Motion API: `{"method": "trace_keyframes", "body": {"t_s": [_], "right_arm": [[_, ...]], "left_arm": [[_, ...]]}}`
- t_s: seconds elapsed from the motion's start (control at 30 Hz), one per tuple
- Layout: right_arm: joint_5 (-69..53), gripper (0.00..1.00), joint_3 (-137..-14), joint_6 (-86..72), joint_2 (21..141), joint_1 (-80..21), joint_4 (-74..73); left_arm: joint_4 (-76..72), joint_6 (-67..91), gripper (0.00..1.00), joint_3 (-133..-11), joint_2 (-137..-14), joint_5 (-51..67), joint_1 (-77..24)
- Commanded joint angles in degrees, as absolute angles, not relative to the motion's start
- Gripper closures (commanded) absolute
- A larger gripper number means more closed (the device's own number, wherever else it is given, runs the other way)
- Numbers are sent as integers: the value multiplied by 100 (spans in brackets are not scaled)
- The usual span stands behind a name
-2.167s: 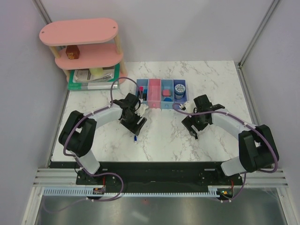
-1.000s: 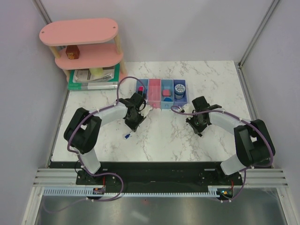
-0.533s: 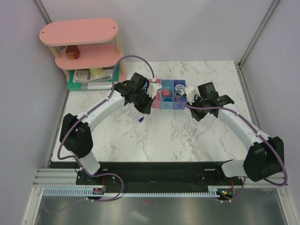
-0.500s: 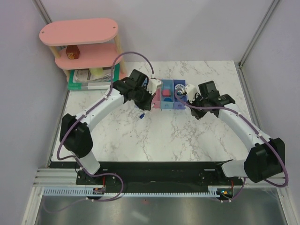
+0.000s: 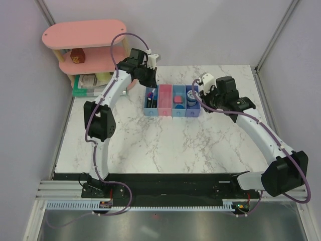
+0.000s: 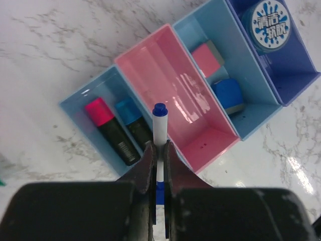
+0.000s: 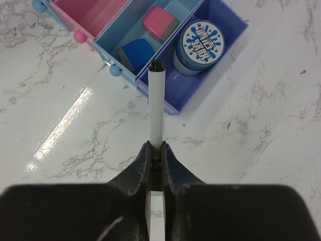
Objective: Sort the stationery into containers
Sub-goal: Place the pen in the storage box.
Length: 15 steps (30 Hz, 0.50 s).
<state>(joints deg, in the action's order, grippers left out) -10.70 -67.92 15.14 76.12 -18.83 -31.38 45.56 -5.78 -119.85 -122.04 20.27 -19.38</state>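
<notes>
The left gripper (image 6: 159, 150) is clamped tight on a white pen with a blue tip (image 6: 160, 128), held above the row of bins on the marble desk (image 6: 45, 45). From the wrist view the tip lines up with the wall between the leftmost light blue bin (image 6: 75, 103) and the pink bin (image 6: 175, 95).

The leftmost bin holds a pink-capped marker (image 6: 108, 128) and a blue-capped marker (image 6: 133, 120) side by side. The second light blue bin (image 6: 246, 70) holds a pink eraser (image 6: 207, 56) and a blue block (image 6: 226, 94). The dark blue bin (image 6: 296, 75) holds a round tin (image 6: 271, 22).

The right gripper (image 7: 155, 153) pinches a white pen with a black tip (image 7: 156, 105), its jaws nearly closed. That tip lines up with the wall between the second light blue bin and the dark blue bin, beside the tin.
</notes>
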Motion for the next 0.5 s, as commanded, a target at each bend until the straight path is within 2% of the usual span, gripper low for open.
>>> {"method": "trace_keyframes", "body": {"t_s": [0.0, 0.27, 0.47], "right_arm": [[-1099, 100, -7119, 1362, 7760, -1863, -2637], [-1213, 100, -7180, 1406, 7936, -1854, -2558], [-1476, 100, -7514, 1362, 8121, -1863, -2549]], "left_arm": [[4667, -185, 98, -12812, -12717, 3268, -2109], [4544, -70, 98, -13025, -13183, 3586, -2347], [4509, -167, 98, -12964, -13385, 3244, -2338]]}}
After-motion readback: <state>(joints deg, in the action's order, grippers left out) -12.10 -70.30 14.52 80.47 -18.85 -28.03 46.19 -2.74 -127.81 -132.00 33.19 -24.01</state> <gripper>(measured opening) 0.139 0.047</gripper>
